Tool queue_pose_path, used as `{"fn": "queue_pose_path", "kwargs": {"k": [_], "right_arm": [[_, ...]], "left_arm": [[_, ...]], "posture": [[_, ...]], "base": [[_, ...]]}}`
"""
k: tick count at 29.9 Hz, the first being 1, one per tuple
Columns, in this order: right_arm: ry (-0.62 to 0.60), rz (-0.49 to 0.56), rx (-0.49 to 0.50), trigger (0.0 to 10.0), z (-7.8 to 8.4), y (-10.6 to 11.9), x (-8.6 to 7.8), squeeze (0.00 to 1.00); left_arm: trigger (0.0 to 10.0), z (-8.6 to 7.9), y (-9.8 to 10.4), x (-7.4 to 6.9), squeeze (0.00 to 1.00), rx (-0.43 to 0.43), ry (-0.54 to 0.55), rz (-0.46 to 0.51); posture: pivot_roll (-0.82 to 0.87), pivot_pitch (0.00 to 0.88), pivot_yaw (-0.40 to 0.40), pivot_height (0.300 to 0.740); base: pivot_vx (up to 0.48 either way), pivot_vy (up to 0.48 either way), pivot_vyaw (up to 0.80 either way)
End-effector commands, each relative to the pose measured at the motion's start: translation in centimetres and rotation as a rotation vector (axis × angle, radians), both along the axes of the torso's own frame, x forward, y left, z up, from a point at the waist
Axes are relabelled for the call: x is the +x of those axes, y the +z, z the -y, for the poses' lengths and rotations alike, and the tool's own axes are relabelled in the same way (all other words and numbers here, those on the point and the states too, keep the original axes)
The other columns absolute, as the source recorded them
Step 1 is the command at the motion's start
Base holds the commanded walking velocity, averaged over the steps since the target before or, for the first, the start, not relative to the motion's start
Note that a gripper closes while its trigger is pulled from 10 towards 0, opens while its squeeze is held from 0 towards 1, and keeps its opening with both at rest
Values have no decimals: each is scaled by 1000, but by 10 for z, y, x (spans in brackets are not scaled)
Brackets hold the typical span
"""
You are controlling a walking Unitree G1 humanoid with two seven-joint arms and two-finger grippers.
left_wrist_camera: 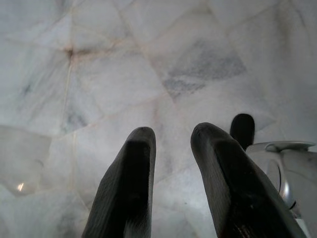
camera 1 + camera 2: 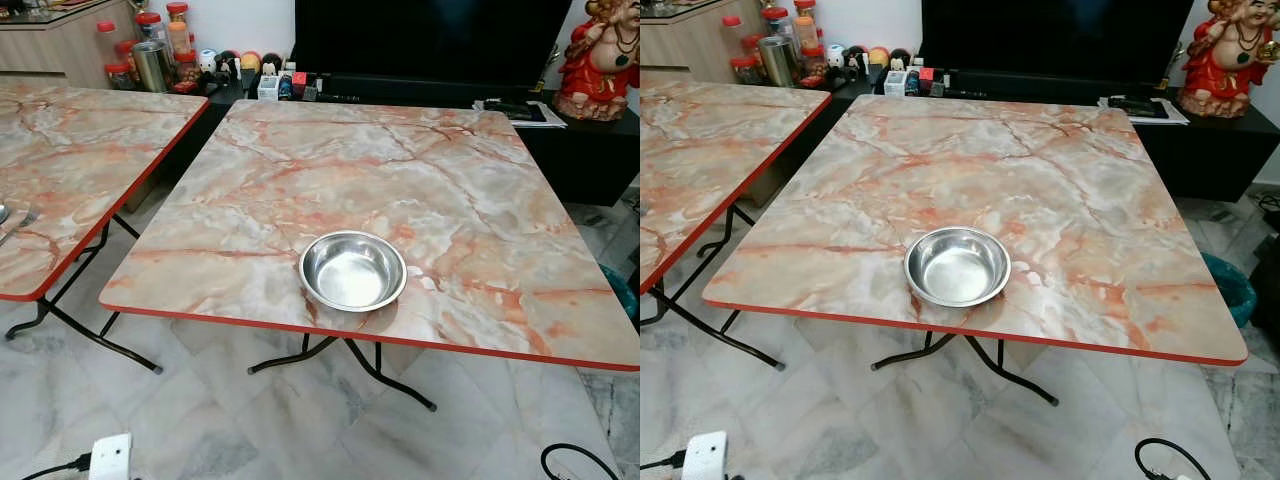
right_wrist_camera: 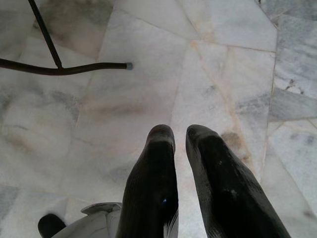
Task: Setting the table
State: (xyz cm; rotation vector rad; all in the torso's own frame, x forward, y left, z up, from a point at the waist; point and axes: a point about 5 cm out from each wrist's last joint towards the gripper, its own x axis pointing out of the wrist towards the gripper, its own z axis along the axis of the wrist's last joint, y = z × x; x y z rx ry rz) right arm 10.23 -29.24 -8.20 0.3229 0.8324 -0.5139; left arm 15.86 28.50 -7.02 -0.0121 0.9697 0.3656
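Head views: steel bowl (image 2: 352, 270) sits upright near the front edge of the marble-pattern tabletop (image 2: 420, 180), likely the first place setting, nothing else on it. A second table (image 2: 60, 170) stands to the left.

Left wrist: left gripper (image 1: 171, 144) hangs over the floor tiles (image 1: 148, 59), fingers slightly apart, empty.

Right wrist: right gripper (image 3: 179, 136) also points at the floor, fingers nearly together, holding nothing. Left arm moving slowly, right nearly still, probably between fetches.

A home living room: television (image 2: 430, 40), red figurine (image 2: 603, 60), marble floor (image 2: 250, 430).
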Motion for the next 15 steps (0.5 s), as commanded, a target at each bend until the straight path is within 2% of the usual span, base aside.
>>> {"fn": "queue_pose_path", "kwargs": {"k": [1,7,10,13,15], "right_arm": [[-12,-1,-2,10000,2,1,0,0],[-10,4,1,10000,2,1,1,0],[-5,-2,6,10000,1,1,2,0],[-5,-6,6,10000,1,1,2,0],[-7,-12,5,10000,1,0,1,0]], "left_arm": [[10000,-4,0,-4,0,-17,25,12],[10000,-4,4,5,0,-9,-46,24],[10000,-8,6,5,0,30,-100,3],[10000,-13,7,3,0,46,-104,-3],[10000,-11,7,4,0,43,-109,0]], "posture": [[17,14,-24,740],[16,19,-21,740],[13,20,-19,740],[8,19,-14,740],[8,19,-14,740]], "base": [[0,0,0],[0,0,0],[0,0,0],[0,0,0],[0,0,0]]}}
